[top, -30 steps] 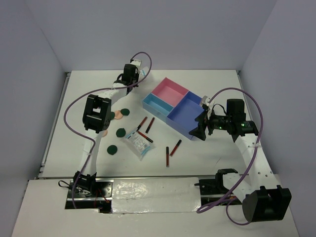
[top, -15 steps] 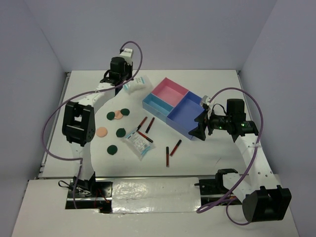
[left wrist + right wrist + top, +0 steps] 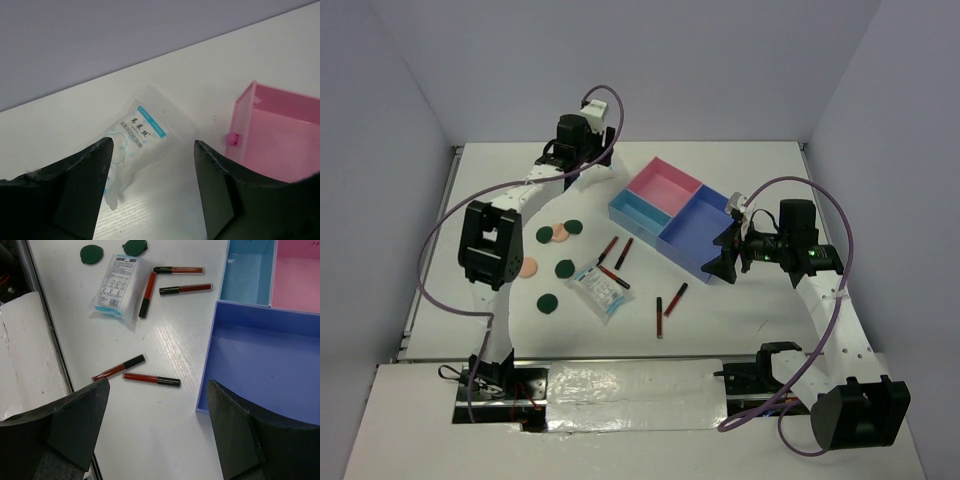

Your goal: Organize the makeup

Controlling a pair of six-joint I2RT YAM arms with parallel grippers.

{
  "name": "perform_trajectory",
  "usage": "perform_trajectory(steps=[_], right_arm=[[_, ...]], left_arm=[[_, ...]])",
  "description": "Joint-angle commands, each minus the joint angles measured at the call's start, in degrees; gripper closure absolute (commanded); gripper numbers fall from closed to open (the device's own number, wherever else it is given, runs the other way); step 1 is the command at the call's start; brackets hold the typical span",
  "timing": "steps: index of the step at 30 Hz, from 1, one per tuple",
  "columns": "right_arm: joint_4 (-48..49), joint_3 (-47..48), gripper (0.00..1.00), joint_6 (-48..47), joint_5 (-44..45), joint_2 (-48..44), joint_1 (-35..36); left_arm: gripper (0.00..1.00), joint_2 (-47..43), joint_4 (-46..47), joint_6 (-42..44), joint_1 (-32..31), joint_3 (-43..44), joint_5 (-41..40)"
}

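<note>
Left wrist view: a white blue-printed packet (image 3: 142, 131) lies flat on the table (image 3: 60, 120), just left of the pink compartment (image 3: 285, 120) and outside it. The left claw (image 3: 152, 144) hangs right over it, fingers apart, gripping nothing. The step in hand looks like boxing this packet. Next comes a descent, a clean pinch on slippery film, then a lift over the pink wall. On the near side, the right claw (image 3: 157, 384) hovers spread wide to the right of the red-and-black sticks (image 3: 150, 379), over the edge of the purple compartment (image 3: 260, 370).
</note>
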Motion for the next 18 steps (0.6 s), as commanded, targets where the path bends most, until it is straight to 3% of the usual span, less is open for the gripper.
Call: perform_trajectory(steps=[1,10,18], right_arm=[[1.53,1.43,0.14,0.14,-1.28,-0.91,-0.20],[0.13,1.52,0.14,-0.74,-0.05,-1.17,-0.46],[0.56,2.05,0.14,-0.65,0.13,-0.12,-0.91]], left_arm=[[0.21,7.32,-4.79,3.10,-0.08,6.79,-2.14],[0.21,20.17,-14.02,11.54,-0.52,22.17,-8.22],[0.22,24.23,-17.45,13.48,-0.52,24.64,-7.70]])
